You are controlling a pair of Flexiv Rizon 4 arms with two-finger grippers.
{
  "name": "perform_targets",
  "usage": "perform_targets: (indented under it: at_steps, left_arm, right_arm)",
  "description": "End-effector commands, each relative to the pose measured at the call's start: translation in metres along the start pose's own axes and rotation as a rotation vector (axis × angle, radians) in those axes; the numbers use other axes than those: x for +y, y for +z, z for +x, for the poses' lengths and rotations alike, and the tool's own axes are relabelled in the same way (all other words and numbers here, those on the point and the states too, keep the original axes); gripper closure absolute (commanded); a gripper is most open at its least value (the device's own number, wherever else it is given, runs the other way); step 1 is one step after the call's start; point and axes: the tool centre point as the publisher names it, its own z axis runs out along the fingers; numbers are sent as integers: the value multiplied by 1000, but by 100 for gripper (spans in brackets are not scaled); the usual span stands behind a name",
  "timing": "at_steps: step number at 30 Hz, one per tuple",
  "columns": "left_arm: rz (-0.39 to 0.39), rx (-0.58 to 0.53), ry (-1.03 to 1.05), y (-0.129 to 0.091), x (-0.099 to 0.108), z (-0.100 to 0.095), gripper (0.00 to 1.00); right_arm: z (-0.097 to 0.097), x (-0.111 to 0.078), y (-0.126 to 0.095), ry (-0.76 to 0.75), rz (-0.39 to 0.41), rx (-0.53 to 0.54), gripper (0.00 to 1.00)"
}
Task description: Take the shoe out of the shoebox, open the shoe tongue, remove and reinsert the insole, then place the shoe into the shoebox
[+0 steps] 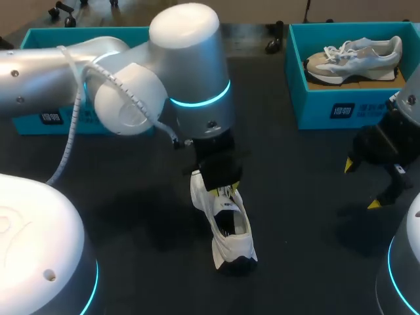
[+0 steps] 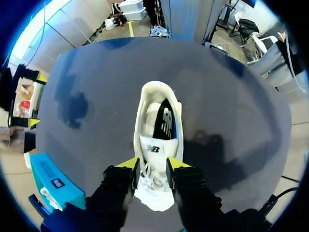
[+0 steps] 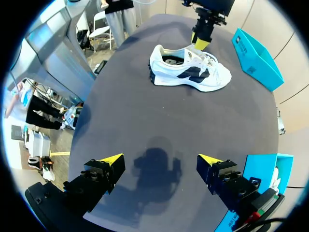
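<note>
Head view: two shoes, two shoeboxes

A dark, matte table takes up nearly everything in sight, its top a plain charcoal grey with no cloth or markings. The light on it is even and soft. Shadows lie on the top as blurred, darker blotches (none has a hard edge), several of them well apart.

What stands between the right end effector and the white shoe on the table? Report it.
Nothing visible. Only bare table lies between the right end effector and the white shoe. The left end effector is at the shoe's laces, on its far side, outside that path.
</note>
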Motion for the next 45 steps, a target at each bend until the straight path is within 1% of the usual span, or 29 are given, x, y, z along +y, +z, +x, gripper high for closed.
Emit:
perform_targets:
  at_steps: [1, 2, 3, 4, 6, 7, 8, 9, 22, 24, 27, 28, 33, 34, 35, 37, 45]
  left_arm:
    - [-17, 27, -57, -25, -1, 1, 35]
    - [-19, 45, -87, -29, -3, 2, 0]
    - [-28, 46, -136, -31, -6, 2, 0]
    - [-8, 46, -188, -33, -8, 2, 0]
    - [39, 56, -358, -36, -12, 3, 0]
    - [57, 54, -379, -37, -14, 3, 0]
    - [22, 25, -439, -38, -23, 6, 0]
    - [-30, -4, -444, -39, -32, 9, 0]
    - [-30, -4, -444, -39, -32, 9, 0]
    - [-28, 11, -545, -35, -44, 12, 0]
    - [-40, 39, -634, -30, -59, 15, 0]
    - [-31, 56, -651, -30, -64, 15, 0]
    - [-23, 128, -953, -31, -79, 12, 0]
    - [-20, 165, -1043, -32, -81, 12, 0]
    - [-67, 150, -1178, -32, -81, 12, 0]
    - [-247, 4, -1276, -39, -87, 17, 0]
    - [-247, 4, -1276, -39, -87, 17, 0]
  right_arm:
    - [1, 0, 1, 0, 3, -2, 0]
    - [1, 0, 1, 0, 3, -2, 0]
    - [1, 0, 1, 0, 3, -2, 0]
    - [1, 0, 1, 0, 3, -2, 0]
    - [1, 0, 1, 0, 3, -2, 0]
    - [1, 0, 1, 0, 3, -2, 0]
    - [1, 0, 1, 0, 3, -2, 0]
    - [1, 0, 1, 0, 3, -2, 0]
    - [1, 0, 1, 0, 3, -2, 0]
    - [1, 0, 1, 0, 3, -2, 0]
    - [1, 0, 1, 0, 3, -2, 0]
    - [1, 0, 1, 0, 3, -2, 0]
    - [1, 0, 1, 0, 3, -2, 0]
    - [1, 0, 1, 0, 3, -2, 0]
    - [1, 0, 1, 0, 3, -2, 0]
    - [1, 0, 1, 0, 3, -2, 0]
    - [1, 0, 1, 0, 3, -2, 0]
